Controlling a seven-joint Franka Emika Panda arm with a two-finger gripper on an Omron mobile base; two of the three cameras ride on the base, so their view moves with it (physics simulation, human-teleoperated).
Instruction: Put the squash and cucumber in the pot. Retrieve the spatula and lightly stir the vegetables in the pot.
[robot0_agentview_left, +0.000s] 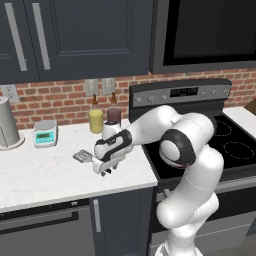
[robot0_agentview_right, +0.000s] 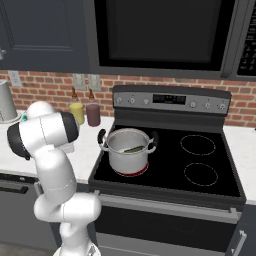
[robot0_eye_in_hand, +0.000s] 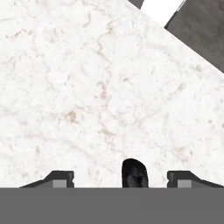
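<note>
My gripper hangs low over the white counter, left of the stove. The spatula lies flat there; its silver head shows just left of the hand and its black handle runs under it. In the hand view, the end of the spatula handle sits between the two fingertips, which stand wide apart and clear of it, so the gripper is open. The steel pot stands on the front left burner with the green cucumber inside. The squash is hidden.
A yellow bottle and a dark red jar stand at the brick wall behind the hand. A kitchen scale and a grey paper towel roll sit further left. The counter's front edge is close below the gripper.
</note>
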